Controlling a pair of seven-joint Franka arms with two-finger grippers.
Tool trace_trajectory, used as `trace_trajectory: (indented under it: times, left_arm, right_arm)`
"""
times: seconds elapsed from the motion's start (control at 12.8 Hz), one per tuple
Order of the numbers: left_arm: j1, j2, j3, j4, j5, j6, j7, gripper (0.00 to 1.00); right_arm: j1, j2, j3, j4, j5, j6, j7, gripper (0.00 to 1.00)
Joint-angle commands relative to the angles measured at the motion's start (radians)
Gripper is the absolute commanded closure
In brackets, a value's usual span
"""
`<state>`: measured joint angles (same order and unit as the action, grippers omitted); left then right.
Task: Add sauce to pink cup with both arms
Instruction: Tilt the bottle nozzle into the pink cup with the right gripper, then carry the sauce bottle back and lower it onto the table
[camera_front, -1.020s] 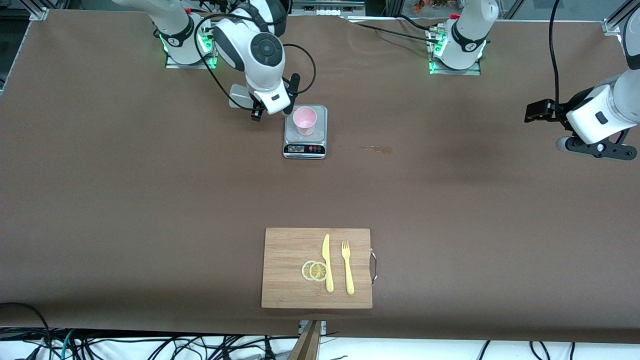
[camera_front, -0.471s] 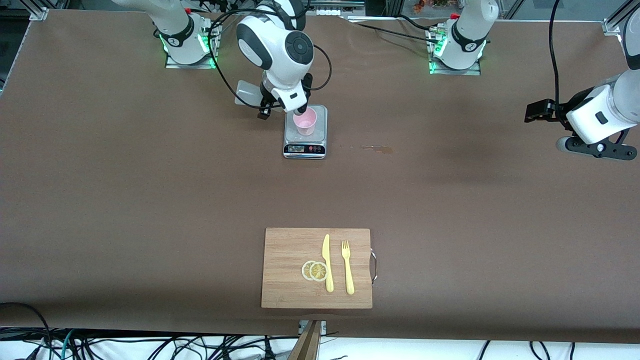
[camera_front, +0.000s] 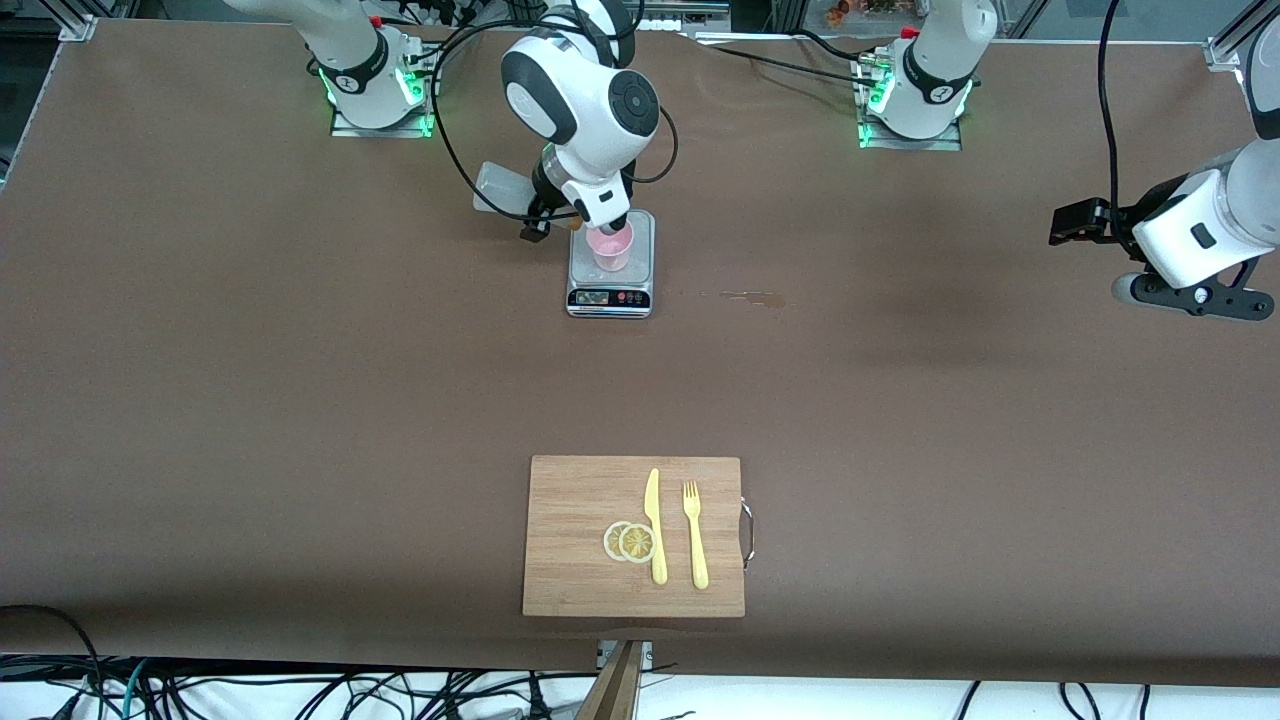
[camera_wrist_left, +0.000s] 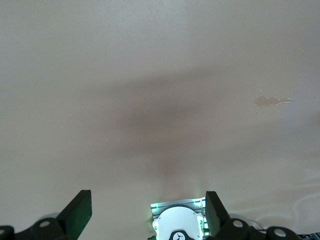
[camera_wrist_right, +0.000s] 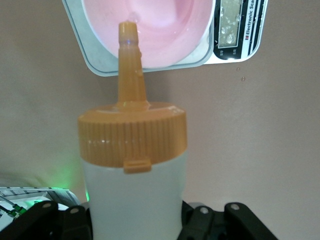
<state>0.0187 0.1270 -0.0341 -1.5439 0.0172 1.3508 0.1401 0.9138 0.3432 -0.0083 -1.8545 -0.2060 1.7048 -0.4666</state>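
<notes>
The pink cup (camera_front: 611, 251) stands on a small silver kitchen scale (camera_front: 610, 296) toward the right arm's end of the table. My right gripper (camera_front: 547, 207) is shut on the sauce bottle (camera_front: 497, 188) and holds it tipped on its side beside the cup. In the right wrist view the whitish bottle (camera_wrist_right: 132, 197) fills the space between my jaws. Its orange nozzle (camera_wrist_right: 129, 60) points over the rim into the pink cup (camera_wrist_right: 167, 35). My left gripper (camera_front: 1078, 222) waits in the air at the left arm's end, open and empty (camera_wrist_left: 147, 212).
A wooden cutting board (camera_front: 570, 500) lies near the front camera with a yellow knife (camera_front: 654, 525), a yellow fork (camera_front: 694, 535) and two lemon slices (camera_front: 629, 541). A small spill stain (camera_front: 755, 296) marks the brown table beside the scale.
My right arm has swung with the bottle toward the scale, bringing the nozzle from beside the cup to over its rim. The left arm has not moved.
</notes>
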Motion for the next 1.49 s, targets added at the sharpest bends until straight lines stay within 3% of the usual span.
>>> trace_trajectory:
  times: [0.0,0.94,1.41]
  left_arm:
    - [0.0,0.008,-0.001,0.021,0.023,-0.004,0.022,0.0]
    - [-0.006,0.008,-0.001,0.021,0.02,-0.004,0.021,0.0]
    - [-0.008,0.008,-0.001,0.021,0.02,-0.004,0.021,0.0]
  right_arm:
    - [0.005,0.005,0.004,0.029,-0.02,-0.037,0.017,1.0]
    - [-0.048,-0.058,-0.004,0.035,-0.001,-0.05,-0.078,1.0]
    - [-0.274,-0.181,-0.007,0.034,0.189,-0.062,-0.418,1.0]
